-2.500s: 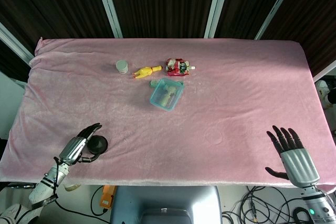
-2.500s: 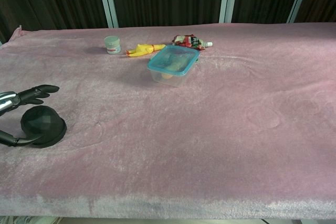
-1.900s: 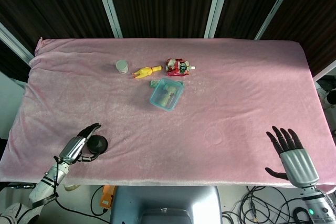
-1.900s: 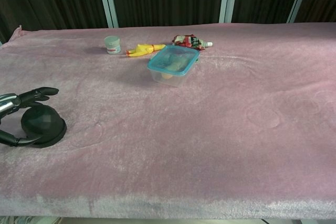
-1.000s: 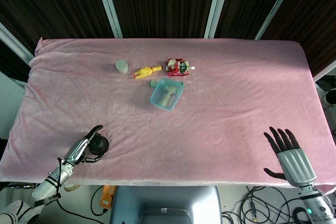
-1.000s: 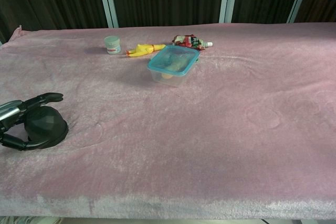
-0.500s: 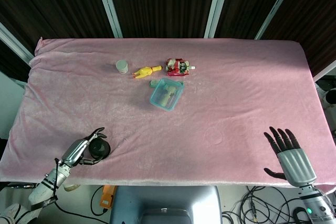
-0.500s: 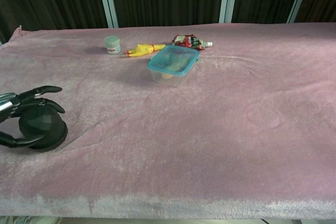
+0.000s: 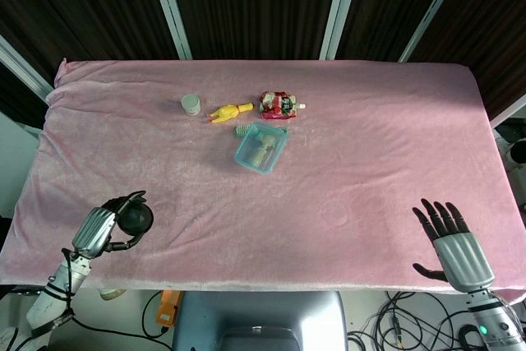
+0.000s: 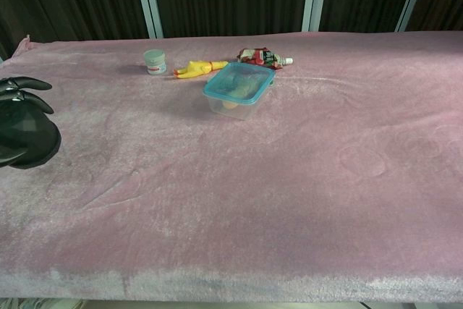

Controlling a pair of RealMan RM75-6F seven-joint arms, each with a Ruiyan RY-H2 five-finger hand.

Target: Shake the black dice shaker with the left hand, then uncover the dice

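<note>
The black dice shaker point(image 9: 136, 218) point(image 10: 30, 137) is a dark domed cup near the table's front left edge. My left hand point(image 9: 100, 229) point(image 10: 13, 110) grips it, fingers curled over the top and the thumb under the near side. In the chest view the shaker looks raised off the pink cloth at the far left of the frame. No dice are visible. My right hand point(image 9: 456, 248) hovers open near the front right corner with its fingers spread, holding nothing; the chest view does not show it.
A teal-lidded clear box point(image 9: 260, 147) point(image 10: 239, 89) sits mid-table. Behind it lie a yellow rubber chicken point(image 9: 229, 112) point(image 10: 196, 69), a red snack pouch point(image 9: 280, 105) point(image 10: 262, 57) and a small white jar point(image 9: 191, 104) point(image 10: 154, 61). Pink cloth point(image 9: 370, 145) covers the table.
My left hand has closed around the shaker and carried it left and upward from its earlier spot. The right hand has stayed put.
</note>
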